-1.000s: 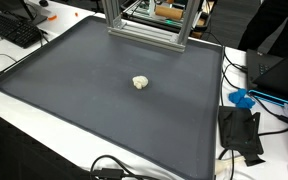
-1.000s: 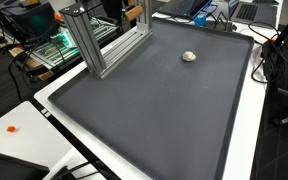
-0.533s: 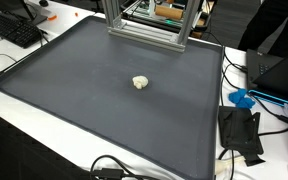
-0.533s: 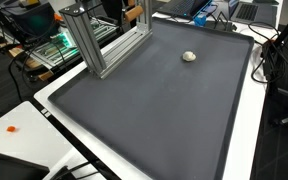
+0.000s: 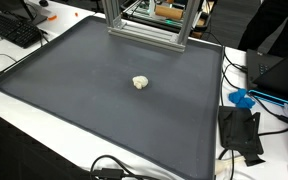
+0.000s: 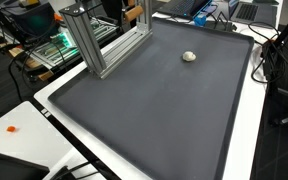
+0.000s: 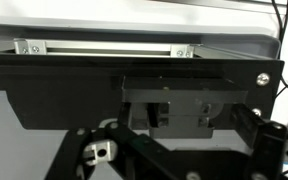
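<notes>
Wrist view shows the claw [image 7: 184,158] spread wide and holding nothing, facing an aluminium frame [image 7: 104,47]; the arm is absent from both exterior views. A small pale lump [image 5: 140,82] lies alone near the middle of the dark mat [image 5: 74,100] on the worktop [image 5: 34,125]. Judged step: parked, approach not begun. A next move calls for travel over the mat and alignment above the lump
</notes>
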### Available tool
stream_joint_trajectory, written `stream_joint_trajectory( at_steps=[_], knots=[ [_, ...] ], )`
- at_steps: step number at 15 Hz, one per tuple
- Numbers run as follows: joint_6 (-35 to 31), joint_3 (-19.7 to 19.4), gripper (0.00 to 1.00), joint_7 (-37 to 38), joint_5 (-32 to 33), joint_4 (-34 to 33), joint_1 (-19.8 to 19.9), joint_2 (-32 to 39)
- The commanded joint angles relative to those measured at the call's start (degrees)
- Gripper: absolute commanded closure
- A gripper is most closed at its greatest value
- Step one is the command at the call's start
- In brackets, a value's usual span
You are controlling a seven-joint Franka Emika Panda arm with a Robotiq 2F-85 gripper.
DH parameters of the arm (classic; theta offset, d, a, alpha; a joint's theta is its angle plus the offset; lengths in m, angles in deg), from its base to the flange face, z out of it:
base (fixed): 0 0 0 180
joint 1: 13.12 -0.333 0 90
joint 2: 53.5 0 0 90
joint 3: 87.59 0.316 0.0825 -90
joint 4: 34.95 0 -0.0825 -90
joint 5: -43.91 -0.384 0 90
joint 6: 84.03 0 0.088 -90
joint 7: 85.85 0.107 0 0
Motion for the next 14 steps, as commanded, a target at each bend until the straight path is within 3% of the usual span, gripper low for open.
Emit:
stream_joint_trajectory(
  at_steps=[1, 3, 4, 5, 9, 10, 14],
  knots=[
    [-1.8, -0.4, 0.01, -0.4, -1.4, 2.7, -0.6, -2.0],
    [-2.0, -0.4, 0.06, -0.4, -1.5, 2.9, -0.7, -2.0],
    [-2.1, -0.4, 0.25, -0.4, -1.5, 3.0, -0.7, -2.0],
    [-2.2, -0.4, 0.29, -0.3, -1.5, 3.0, -0.7, -2.0],
    [-1.8, -0.2, 0.62, 0.0, -1.5, 2.9, -0.7, -1.9],
    [-1.4, -0.1, 0.66, 0.4, -1.5, 2.7, -0.6, -1.8],
    [-1.8, 0.3, 0.66, 1.2, -0.9, 2.7, -0.3, -2.1]
  ],
)
